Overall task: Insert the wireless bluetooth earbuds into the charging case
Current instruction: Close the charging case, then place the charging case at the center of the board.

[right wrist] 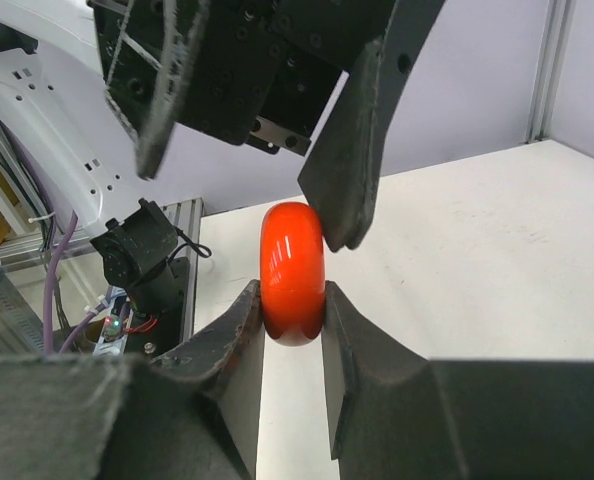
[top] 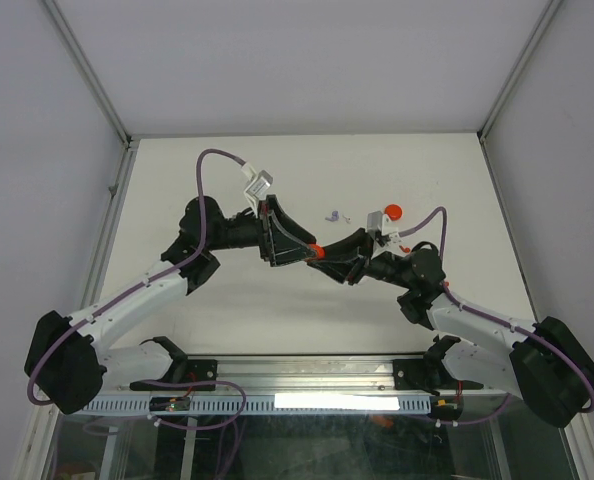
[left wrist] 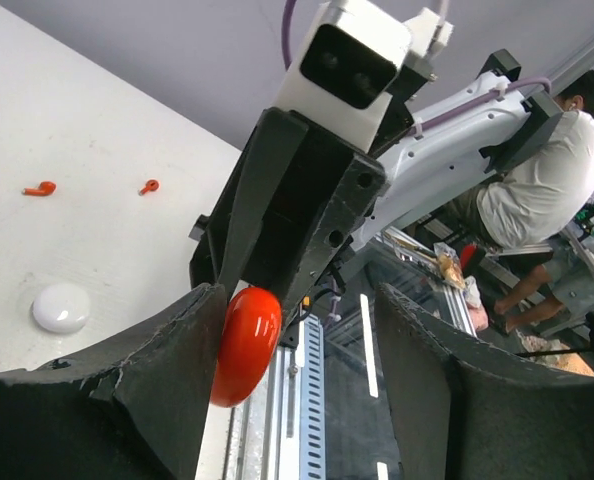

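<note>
A round red charging case (right wrist: 293, 270), closed, is held on edge above the table between my right gripper's (right wrist: 293, 312) fingers, which are shut on it. My left gripper (left wrist: 297, 335) is open around the same case (left wrist: 245, 345): one finger touches its side and the other stands well apart. In the top view both grippers meet at the case (top: 316, 250) over the middle of the table. Two tiny red stemmed earbuds (left wrist: 39, 188) (left wrist: 149, 186) lie on the table. Small lilac earbuds (top: 332, 214) lie beyond the grippers.
A round white disc (left wrist: 61, 307) lies on the table near the left gripper. A round red disc (top: 393, 211) lies at the right, by the right wrist. Grey walls enclose the table on three sides. A person (left wrist: 537, 190) sits beyond the near edge.
</note>
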You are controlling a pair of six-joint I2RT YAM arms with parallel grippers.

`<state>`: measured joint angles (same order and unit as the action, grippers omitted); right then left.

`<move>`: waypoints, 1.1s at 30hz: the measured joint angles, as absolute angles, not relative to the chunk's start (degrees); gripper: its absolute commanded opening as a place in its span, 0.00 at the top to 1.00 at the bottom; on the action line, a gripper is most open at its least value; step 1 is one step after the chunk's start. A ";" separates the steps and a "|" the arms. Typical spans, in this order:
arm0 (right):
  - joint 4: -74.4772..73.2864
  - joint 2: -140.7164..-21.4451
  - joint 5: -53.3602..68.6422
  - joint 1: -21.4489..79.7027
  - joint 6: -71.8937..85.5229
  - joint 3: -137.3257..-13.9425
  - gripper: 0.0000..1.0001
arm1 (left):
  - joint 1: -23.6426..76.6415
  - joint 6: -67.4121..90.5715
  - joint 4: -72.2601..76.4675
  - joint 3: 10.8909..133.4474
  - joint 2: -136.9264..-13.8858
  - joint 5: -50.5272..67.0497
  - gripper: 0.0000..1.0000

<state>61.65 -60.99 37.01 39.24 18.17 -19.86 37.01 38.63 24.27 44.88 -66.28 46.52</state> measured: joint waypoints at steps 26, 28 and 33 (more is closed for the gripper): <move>23.35 -59.48 28.38 39.07 19.25 -21.65 1.00 | 36.99 25.32 -9.17 48.93 -62.00 3.55 0.01; 20.10 -60.60 27.42 39.07 20.40 -21.67 1.00 | 36.97 23.44 -12.38 49.87 -61.52 -2.79 0.01; 14.90 -66.28 26.79 38.98 24.25 -21.67 1.00 | 36.62 18.63 -15.53 51.42 -59.68 -16.62 0.01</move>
<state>14.90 -66.28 26.79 38.98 24.25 -21.67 36.62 18.63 -15.53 51.42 -59.68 -16.62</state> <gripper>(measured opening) 0.274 0.990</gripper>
